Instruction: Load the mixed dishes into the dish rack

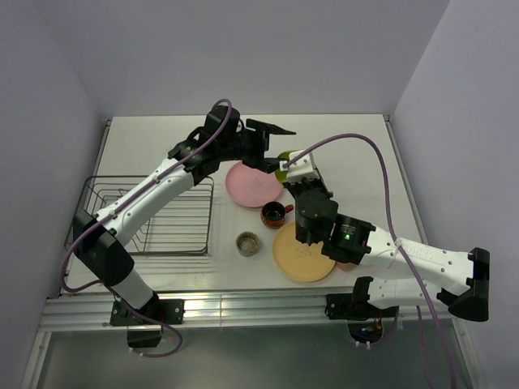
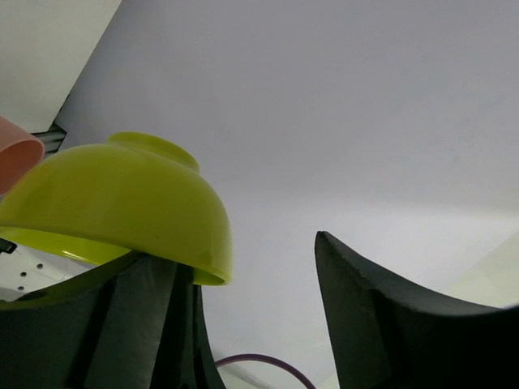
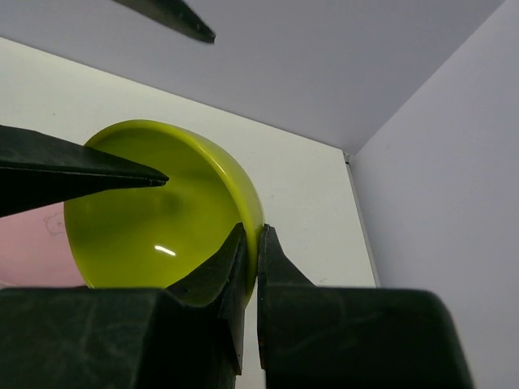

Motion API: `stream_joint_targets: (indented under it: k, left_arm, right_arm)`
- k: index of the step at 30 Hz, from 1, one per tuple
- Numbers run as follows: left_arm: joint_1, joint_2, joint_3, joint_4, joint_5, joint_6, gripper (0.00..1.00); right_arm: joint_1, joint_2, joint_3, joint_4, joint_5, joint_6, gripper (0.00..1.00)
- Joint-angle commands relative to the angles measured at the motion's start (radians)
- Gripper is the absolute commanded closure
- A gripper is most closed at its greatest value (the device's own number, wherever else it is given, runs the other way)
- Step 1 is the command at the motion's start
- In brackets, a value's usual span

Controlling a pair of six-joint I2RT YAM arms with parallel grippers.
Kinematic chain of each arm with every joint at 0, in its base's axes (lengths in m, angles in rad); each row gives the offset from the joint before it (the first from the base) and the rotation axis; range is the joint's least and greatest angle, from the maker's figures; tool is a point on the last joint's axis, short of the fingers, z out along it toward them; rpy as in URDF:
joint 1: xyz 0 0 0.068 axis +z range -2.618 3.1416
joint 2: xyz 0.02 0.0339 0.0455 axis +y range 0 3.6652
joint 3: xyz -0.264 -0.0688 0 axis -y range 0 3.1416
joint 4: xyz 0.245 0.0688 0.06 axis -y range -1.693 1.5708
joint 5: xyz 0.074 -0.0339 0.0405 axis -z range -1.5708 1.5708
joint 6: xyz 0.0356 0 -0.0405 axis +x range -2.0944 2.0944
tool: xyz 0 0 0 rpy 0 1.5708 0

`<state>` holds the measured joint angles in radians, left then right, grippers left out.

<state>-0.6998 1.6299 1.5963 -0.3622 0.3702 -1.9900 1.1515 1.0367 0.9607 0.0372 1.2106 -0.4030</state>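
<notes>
The lime-green bowl (image 1: 281, 157) is held on edge above the table's back middle; my right gripper (image 1: 285, 168) is shut on its rim, seen close in the right wrist view (image 3: 252, 243) with the bowl (image 3: 154, 219). My left gripper (image 1: 274, 146) is open right beside it. In the left wrist view the bowl (image 2: 113, 203) sits over the left finger (image 2: 146, 324) and the gap is empty. The pink plate (image 1: 251, 185), small red-orange mug (image 1: 274, 213), beige-grey cup (image 1: 247, 243) and yellow-orange plate (image 1: 296, 251) lie on the table. The dish rack (image 1: 174, 231) stands at the left, holding nothing.
A salmon-pink edge (image 2: 15, 152) shows at the left of the left wrist view. A small reddish thing (image 1: 344, 262) peeks from under the right arm. Purple cables arc over both arms. Walls close in the table at the back and sides.
</notes>
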Motion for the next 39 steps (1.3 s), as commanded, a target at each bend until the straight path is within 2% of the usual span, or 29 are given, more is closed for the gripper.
stream_joint_targets:
  k: [1,2,9,12,13,17,18,20,21,23,24,25,26,27,28,33,35,39]
  left_arm:
    - [0.065,-0.027,-0.019,0.037,-0.062,-0.307,0.25]
    - [0.074,-0.030,-0.018,0.010,-0.015,-0.267,0.21]
    - [0.178,-0.129,-0.090,-0.102,0.122,-0.012,0.18]
    - [0.247,-0.165,-0.093,-0.174,0.167,0.167,0.17]
    - [0.262,-0.176,-0.091,-0.237,0.186,0.268,0.16]
    - [0.312,-0.206,-0.104,-0.274,0.222,0.509,0.15]
    - [0.318,-0.214,-0.090,-0.284,0.213,0.557,0.15]
    - [0.318,-0.245,-0.058,-0.320,0.139,0.712,0.14]
    - [0.315,-0.257,-0.050,-0.334,0.112,0.821,0.14]
    - [0.295,-0.291,-0.023,-0.369,0.034,0.926,0.14]
    - [0.274,-0.323,-0.016,-0.374,-0.005,1.032,0.15]
    - [0.246,-0.341,-0.016,-0.373,-0.046,1.084,0.15]
    - [0.214,-0.360,-0.025,-0.363,-0.136,1.135,0.15]
    - [0.144,-0.381,-0.042,-0.351,-0.181,1.213,0.15]
    - [0.113,-0.428,-0.064,-0.327,-0.212,1.246,0.16]
    - [-0.024,-0.591,-0.257,-0.103,-0.235,1.381,0.15]
    - [-0.030,-0.608,-0.266,-0.115,-0.229,1.410,0.15]
    - [-0.030,-0.611,-0.236,-0.289,-0.249,1.487,0.15]
  right_arm:
    - [0.053,-0.030,0.010,0.075,-0.071,0.067,1.00]
    - [0.050,-0.039,0.003,0.061,-0.066,0.090,1.00]
    - [0.042,-0.086,-0.025,-0.049,-0.074,0.157,1.00]
    - [0.033,-0.101,-0.020,-0.133,-0.089,0.209,1.00]
    - [0.028,-0.104,-0.017,-0.155,-0.098,0.222,1.00]
    - [-0.009,-0.084,0.074,-0.362,-0.206,0.398,1.00]
    - [-0.036,-0.080,0.090,-0.443,-0.285,0.435,1.00]
    - [-0.059,-0.058,0.143,-0.559,-0.344,0.522,1.00]
    - [-0.090,-0.052,0.157,-0.586,-0.434,0.536,1.00]
    - [-0.136,-0.006,0.237,-0.711,-0.537,0.608,1.00]
    - [-0.166,0.017,0.265,-0.749,-0.602,0.624,1.00]
    - [-0.235,0.070,0.326,-0.787,-0.750,0.654,1.00]
    - [-0.268,0.100,0.358,-0.866,-0.813,0.670,1.00]
    - [-0.297,0.129,0.384,-0.897,-0.876,0.678,1.00]
    - [-0.347,0.158,0.441,-0.928,-1.005,0.681,1.00]
    - [-0.427,0.339,0.593,-1.089,-1.293,0.727,1.00]
    - [-0.453,0.367,0.625,-1.099,-1.390,0.740,1.00]
    - [-0.496,0.372,0.648,-1.097,-1.514,0.759,1.00]
